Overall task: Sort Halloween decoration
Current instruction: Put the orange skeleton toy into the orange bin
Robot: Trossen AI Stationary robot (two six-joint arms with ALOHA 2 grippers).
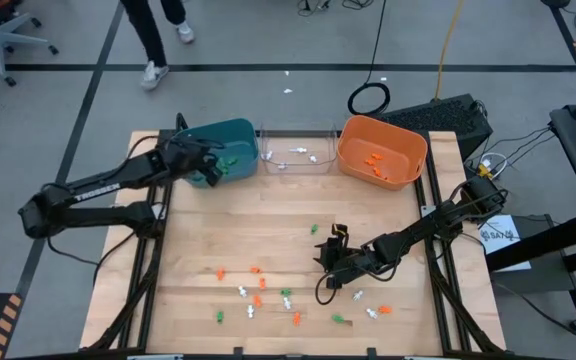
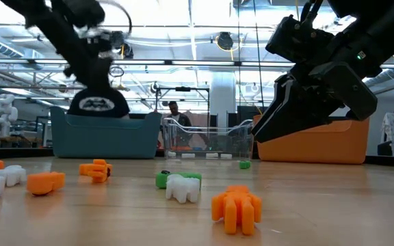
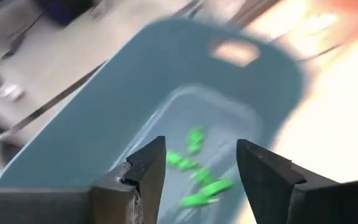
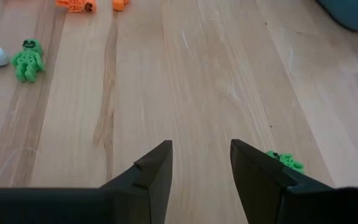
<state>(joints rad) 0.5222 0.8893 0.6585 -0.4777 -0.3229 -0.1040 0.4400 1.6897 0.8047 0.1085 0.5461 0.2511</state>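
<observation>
My left gripper [image 3: 201,146] hangs open above the teal bin [image 1: 233,140], with nothing between its fingers. Below it, several green trinkets [image 3: 197,180] lie on the bin's floor. Over the table's right half, my right gripper [image 4: 201,155] stands open a little above the wood, holding nothing. One green trinket [image 4: 284,160] lies on the wood just beside one of its fingers, and a green skeleton figure [image 4: 27,59] lies farther off. More orange, white and green trinkets [image 1: 258,295] are scattered over the near part of the table.
A clear bin [image 1: 296,150] with white trinkets and an orange bin [image 1: 381,150] with orange ones stand beside the teal bin along the far edge. In the low view, trinkets [image 2: 237,208] lie close to the near edge. A person's legs [image 1: 153,40] show beyond the table.
</observation>
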